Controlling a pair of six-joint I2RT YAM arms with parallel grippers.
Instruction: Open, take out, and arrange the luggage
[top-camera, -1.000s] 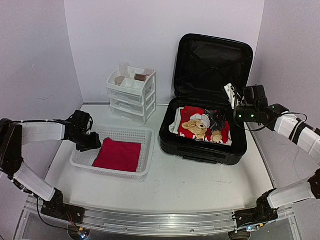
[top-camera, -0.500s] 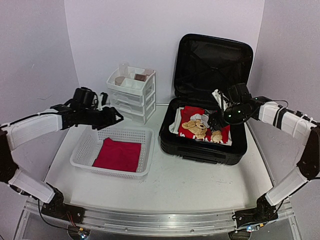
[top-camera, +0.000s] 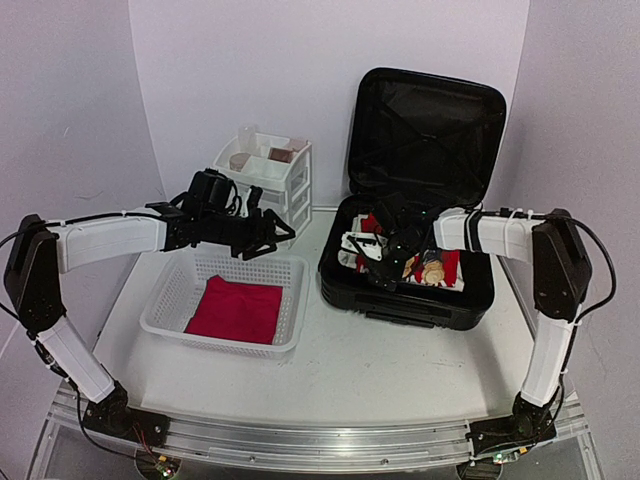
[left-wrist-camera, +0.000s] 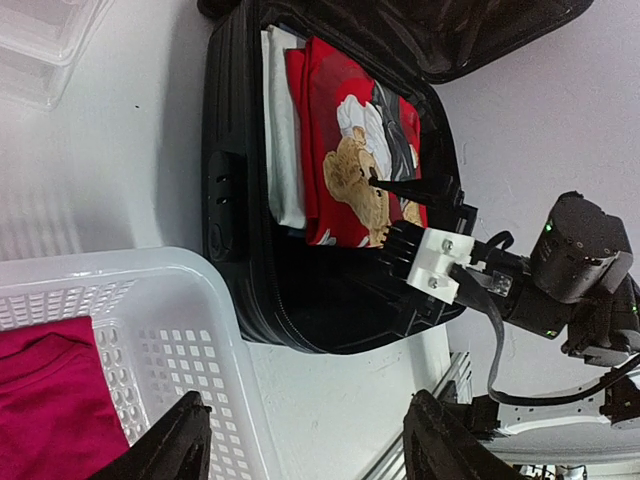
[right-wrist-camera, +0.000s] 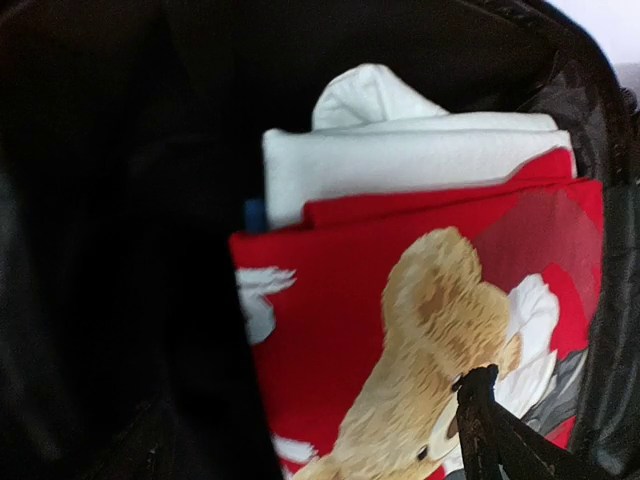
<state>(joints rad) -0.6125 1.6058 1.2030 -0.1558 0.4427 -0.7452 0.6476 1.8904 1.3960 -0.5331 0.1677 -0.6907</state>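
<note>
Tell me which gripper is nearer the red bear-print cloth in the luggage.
Right. The right gripper is down inside the open luggage, just over the red bear-print cloth. The left gripper hovers above the white basket, beside the luggage.

Pale lilac walls close in on three sides here. The back wall rises well beyond the left pincer. The left-hand wall stands off to that pincer's outer side, and the right-hand wall lies out past the right pincer. Beneath both spreads the white tabletop, softly and evenly lit, with faint shadows. A small white drawer unit stands near the left pincer, close to the back wall. A metal rail runs along the table's near edge.
</note>
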